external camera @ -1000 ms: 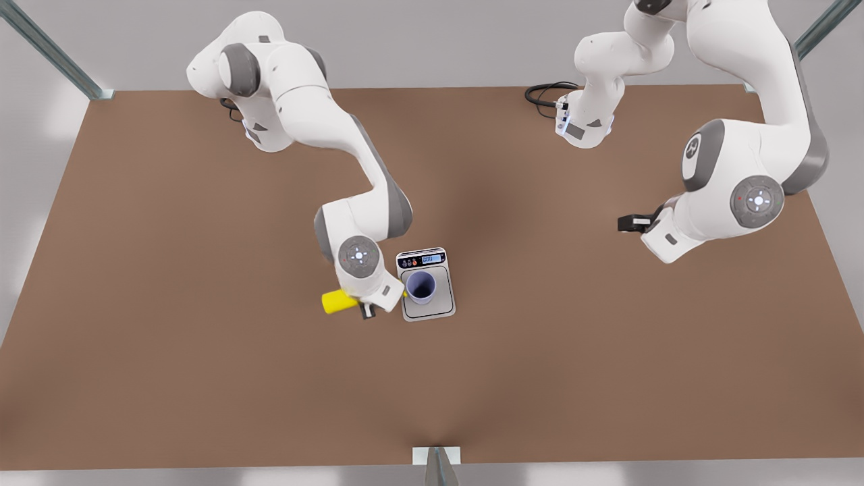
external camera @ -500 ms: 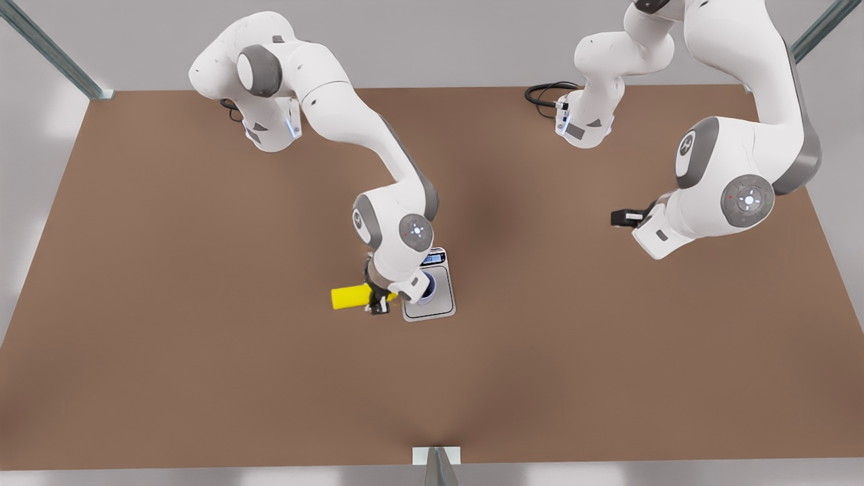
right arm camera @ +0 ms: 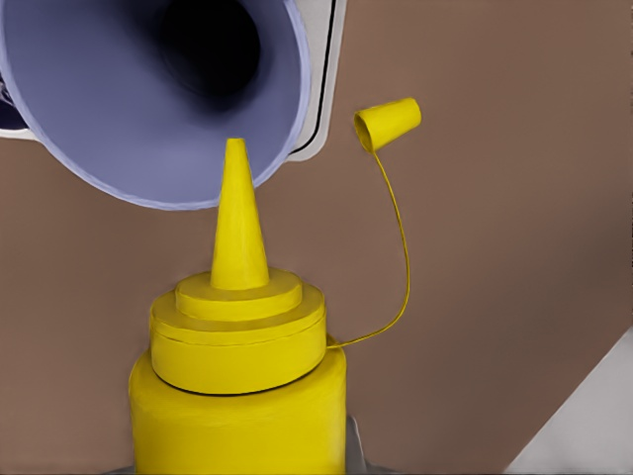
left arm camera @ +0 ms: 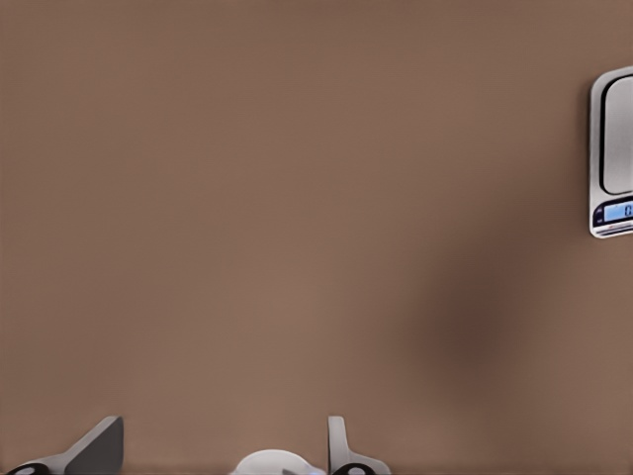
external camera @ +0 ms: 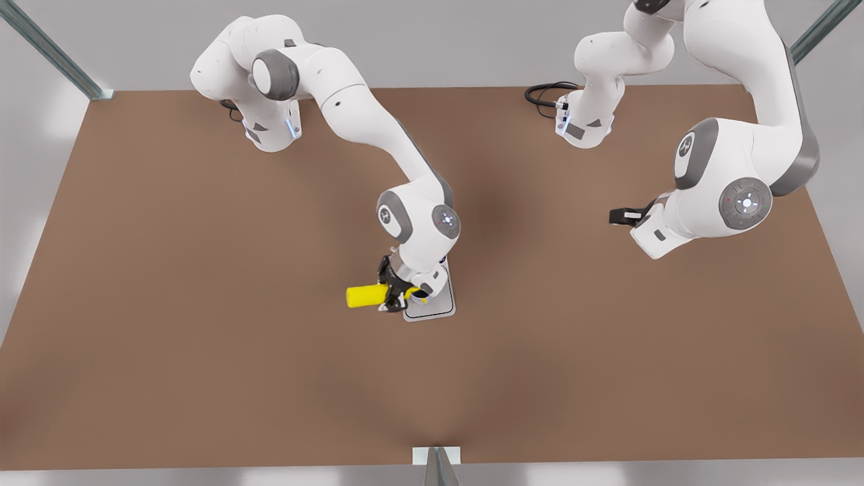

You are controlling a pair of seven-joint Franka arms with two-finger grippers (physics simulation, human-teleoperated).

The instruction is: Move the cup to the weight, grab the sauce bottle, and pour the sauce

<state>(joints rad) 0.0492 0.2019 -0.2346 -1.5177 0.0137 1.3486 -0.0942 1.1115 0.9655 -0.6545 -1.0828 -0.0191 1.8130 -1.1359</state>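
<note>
The yellow sauce bottle (external camera: pixel 364 295) lies nearly level above the table, with my right gripper (external camera: pixel 393 295) shut on it. In the right wrist view the sauce bottle (right arm camera: pixel 237 366) points its conical nozzle over the rim of the lavender cup (right arm camera: pixel 129 129). Its small cap (right arm camera: pixel 388 124) dangles on a thin tether. The cup stands on the weight (external camera: pixel 435 307), and the right wrist hides most of it in the front view. My left gripper (external camera: pixel 617 216) waits open far off at the front view's right; its fingers (left arm camera: pixel 341 453) hold nothing.
The brown table (external camera: pixel 202 337) spreads wide around the weight (left arm camera: pixel 613 158). Both arm bases stand at the far edge, with a black cable (external camera: pixel 543 94) beside one. A metal post (external camera: pixel 437 466) rises at the near edge.
My right arm has swung toward the front view's right, carrying the bottle until its nozzle reaches over the cup. Its wrist now covers the cup. The left arm drifted slightly.
</note>
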